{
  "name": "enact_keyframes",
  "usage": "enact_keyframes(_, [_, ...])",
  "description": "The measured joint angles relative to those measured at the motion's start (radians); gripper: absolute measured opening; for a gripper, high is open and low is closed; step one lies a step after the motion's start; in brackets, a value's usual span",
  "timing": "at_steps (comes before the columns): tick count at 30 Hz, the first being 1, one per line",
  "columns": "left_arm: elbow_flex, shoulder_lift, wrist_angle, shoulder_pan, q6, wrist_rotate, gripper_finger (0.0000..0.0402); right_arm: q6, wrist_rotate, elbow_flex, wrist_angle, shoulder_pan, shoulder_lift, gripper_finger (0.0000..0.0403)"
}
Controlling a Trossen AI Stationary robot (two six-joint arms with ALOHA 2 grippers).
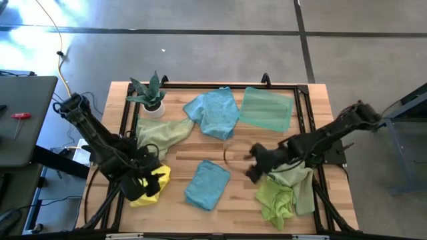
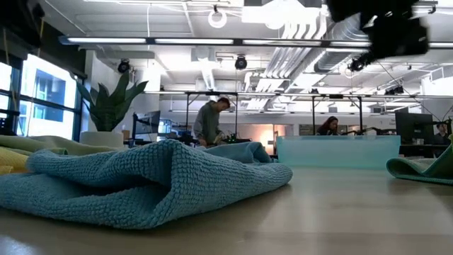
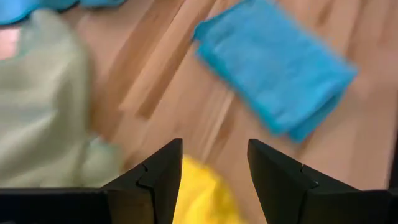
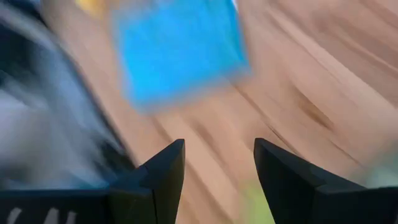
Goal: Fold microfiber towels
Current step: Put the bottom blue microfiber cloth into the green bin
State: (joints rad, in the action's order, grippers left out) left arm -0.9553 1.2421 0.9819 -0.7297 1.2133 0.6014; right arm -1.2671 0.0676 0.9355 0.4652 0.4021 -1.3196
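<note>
A folded blue microfiber towel lies flat near the table's front, between my two grippers. My left gripper hovers open above a crumpled yellow towel, with nothing between its fingers. The yellow towel shows below them and the folded blue towel ahead. My right gripper hangs open in the air to the right of the blue towel, beside a lime green towel. Its fingers are empty too.
A spread blue towel, a translucent mint green bin and a pale sage towel lie farther back. A potted plant stands at the far left. A black frame edges the table. Bare wood shows at the middle.
</note>
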Motion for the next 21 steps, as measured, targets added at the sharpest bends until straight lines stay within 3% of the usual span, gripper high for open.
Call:
enact_keyframes(3, [0.064,0.013,-0.221,0.038,-0.088,0.031,0.0172,-0.128,0.110,-0.193,-0.398,-0.025,0.041,0.0185])
enact_keyframes(7, [0.148,0.072,-0.462,0.110,-0.150,0.077,0.0172,-0.262,0.178,-0.339,-0.638,-0.030,0.012,0.0185])
enact_keyframes(14, [0.213,0.205,-0.670,0.221,-0.170,0.000,0.0172,-0.354,0.180,-0.331,-0.620,-0.033,-0.076,0.0186])
enact_keyframes(21, [0.214,0.360,-0.856,0.272,-0.221,-0.132,0.0172,-0.349,0.026,-0.250,-0.598,-0.073,-0.214,0.0217])
